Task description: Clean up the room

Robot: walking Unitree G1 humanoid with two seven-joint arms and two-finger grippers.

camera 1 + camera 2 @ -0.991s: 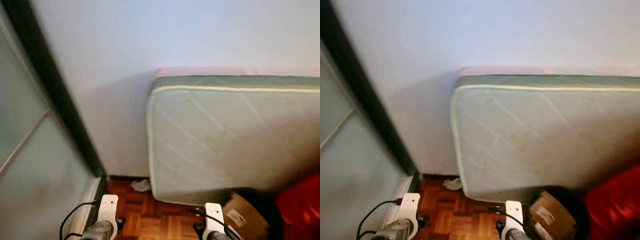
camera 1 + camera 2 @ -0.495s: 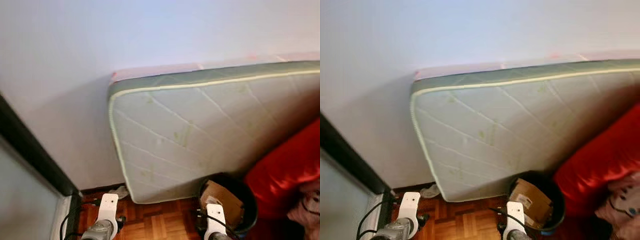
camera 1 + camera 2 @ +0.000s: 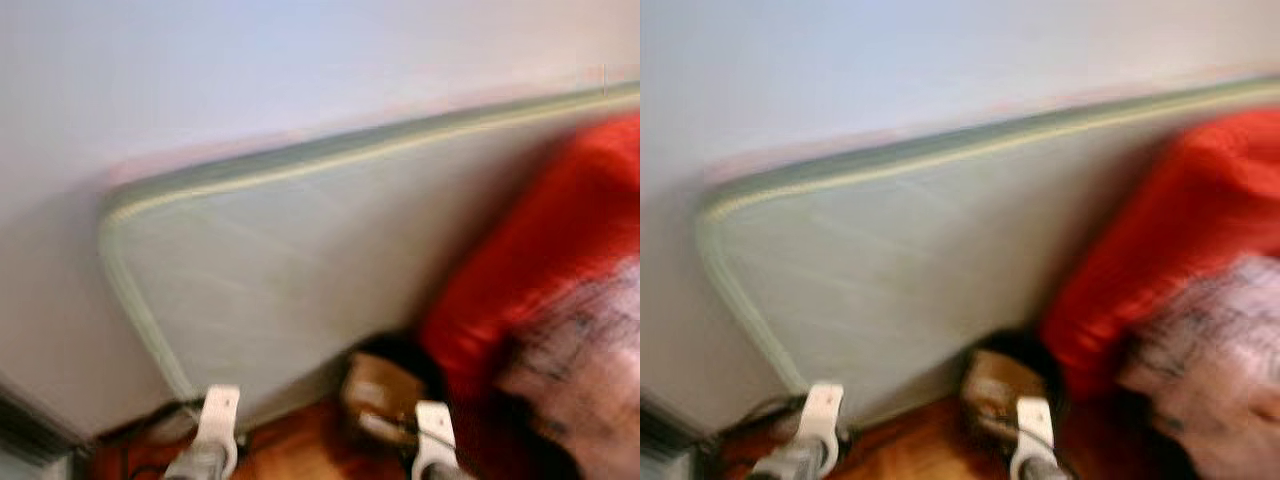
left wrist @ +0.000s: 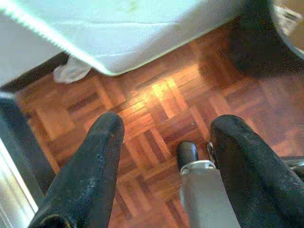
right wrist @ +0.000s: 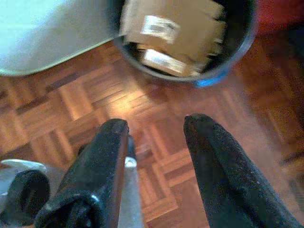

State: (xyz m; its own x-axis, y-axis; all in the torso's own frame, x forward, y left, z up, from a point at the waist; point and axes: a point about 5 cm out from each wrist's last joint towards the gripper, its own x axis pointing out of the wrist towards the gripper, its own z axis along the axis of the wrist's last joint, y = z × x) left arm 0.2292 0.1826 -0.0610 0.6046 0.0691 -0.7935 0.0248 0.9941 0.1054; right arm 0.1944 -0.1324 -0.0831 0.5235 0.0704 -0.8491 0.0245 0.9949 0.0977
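View swung right, blurred: mattress [image 3: 280,270] against wall [image 3: 250,70], parquet floor [image 4: 161,99], both tools [image 4: 164,161] [image 5: 154,156] wide, empty.

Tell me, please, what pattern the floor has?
The floor is reddish-brown wood parquet in a basket-weave pattern, clearest in the left wrist view.
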